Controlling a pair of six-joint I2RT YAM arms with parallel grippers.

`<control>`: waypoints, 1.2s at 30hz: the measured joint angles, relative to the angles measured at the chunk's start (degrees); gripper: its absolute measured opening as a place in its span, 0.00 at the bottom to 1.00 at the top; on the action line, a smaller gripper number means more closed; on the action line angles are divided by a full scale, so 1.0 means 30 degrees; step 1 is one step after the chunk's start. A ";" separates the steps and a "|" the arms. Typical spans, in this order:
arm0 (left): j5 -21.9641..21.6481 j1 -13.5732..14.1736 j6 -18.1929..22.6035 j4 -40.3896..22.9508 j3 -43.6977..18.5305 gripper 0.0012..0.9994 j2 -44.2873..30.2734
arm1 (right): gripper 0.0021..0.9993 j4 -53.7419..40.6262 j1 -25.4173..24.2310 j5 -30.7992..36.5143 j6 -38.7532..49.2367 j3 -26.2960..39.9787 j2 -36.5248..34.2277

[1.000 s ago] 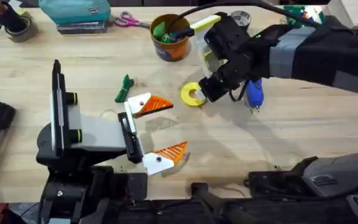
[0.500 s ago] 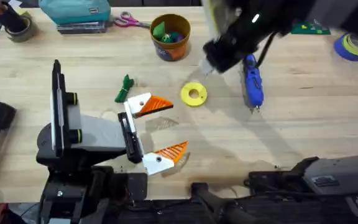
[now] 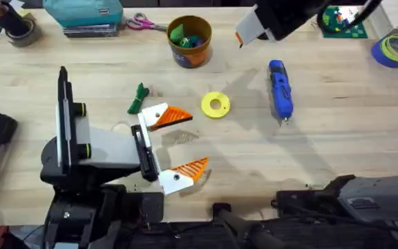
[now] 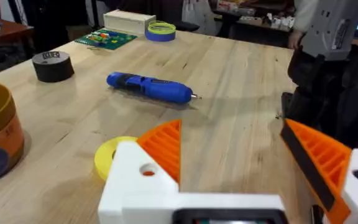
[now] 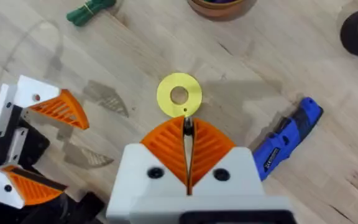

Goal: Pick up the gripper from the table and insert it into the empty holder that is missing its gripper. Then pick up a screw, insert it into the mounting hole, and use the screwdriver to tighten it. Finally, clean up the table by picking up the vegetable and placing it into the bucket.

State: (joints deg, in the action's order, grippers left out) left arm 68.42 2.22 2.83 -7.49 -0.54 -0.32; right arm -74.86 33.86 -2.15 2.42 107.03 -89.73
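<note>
Flat yellow ring-shaped disc (image 3: 215, 105) on the wooden table (image 3: 337, 138) — right gripper (image 5: 188, 140) hovers above it, pads closed on a small screw; left gripper (image 3: 175, 146) nearby, fingers spread, empty.

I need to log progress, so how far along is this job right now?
Looks done: both white mounts on the left hand carry orange pads, so none is empty. In hand: a small screw; the right hand is shut on it and the screwdriver lies on the table. Whether a screw is in, I cannot tell. Left: the green vegetable lies outside the bucket.
</note>
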 joint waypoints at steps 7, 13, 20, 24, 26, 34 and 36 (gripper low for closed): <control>0.0000 0.0000 0.0000 0.0000 0.0000 0.99 0.0000 | 0.00 -0.0106 0.0621 0.0000 0.0078 0.0135 0.0000; 0.0000 0.0000 0.0000 0.0001 0.0000 0.99 0.0000 | 0.00 -0.0091 0.1729 0.0007 0.0078 0.0135 0.0000; 0.0000 0.0000 0.0000 0.0005 0.0000 0.99 0.0002 | 0.00 0.0550 0.3839 0.0005 0.0137 0.0266 -0.0192; -0.0004 0.0000 0.0000 0.0000 0.0000 0.99 0.0000 | 0.00 0.0510 0.4850 0.0000 0.0144 0.0936 -0.1114; 0.0000 0.0000 0.0000 0.0006 0.0000 0.99 0.0000 | 0.00 0.0503 0.5292 0.0007 0.0155 0.1467 -0.1758; 0.0000 0.0000 0.0000 0.0007 0.0000 0.99 0.0005 | 0.00 0.0355 0.7106 0.0007 0.0497 0.2888 -0.3488; -0.0005 0.0000 0.0005 0.0000 0.0000 0.99 0.0000 | 0.00 0.0346 0.7515 0.0007 0.0718 0.2981 -0.3622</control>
State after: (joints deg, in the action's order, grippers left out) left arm 68.41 2.22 2.84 -7.49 -0.54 -0.32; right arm -73.82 56.40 -2.13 4.57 115.98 -100.60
